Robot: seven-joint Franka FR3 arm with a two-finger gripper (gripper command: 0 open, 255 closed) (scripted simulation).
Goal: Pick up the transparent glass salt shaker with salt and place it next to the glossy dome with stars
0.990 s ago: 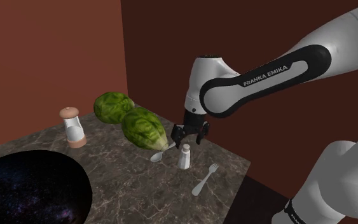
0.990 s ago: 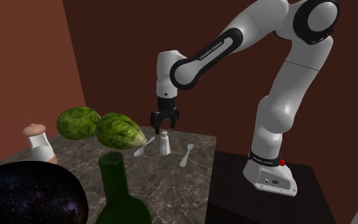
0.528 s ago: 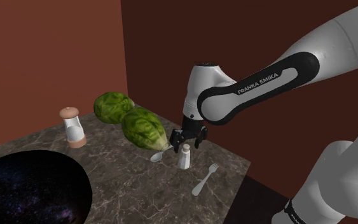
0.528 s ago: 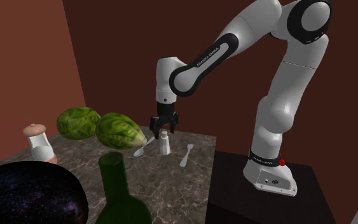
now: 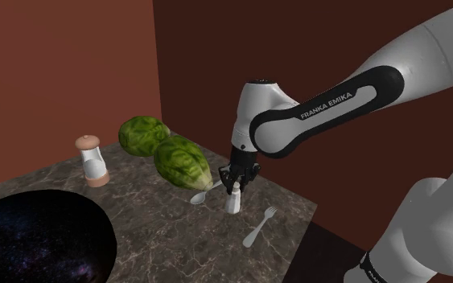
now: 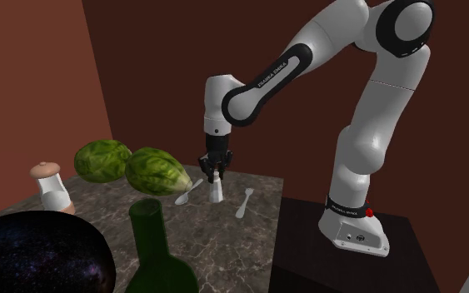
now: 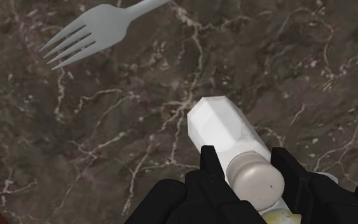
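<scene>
Two fingers of the black hand clasp the small white faceted salt shaker near its cap: likely light, stiff, slick.

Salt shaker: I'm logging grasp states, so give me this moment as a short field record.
salt shaker: white, pale cap, standing on the dark marble table
gripper: shut on the shaker just under its cap
nearest item: fork, apart from the shaker
dome with stars: shoulder view's lower left, far from the shaker
placed: not yet
</scene>
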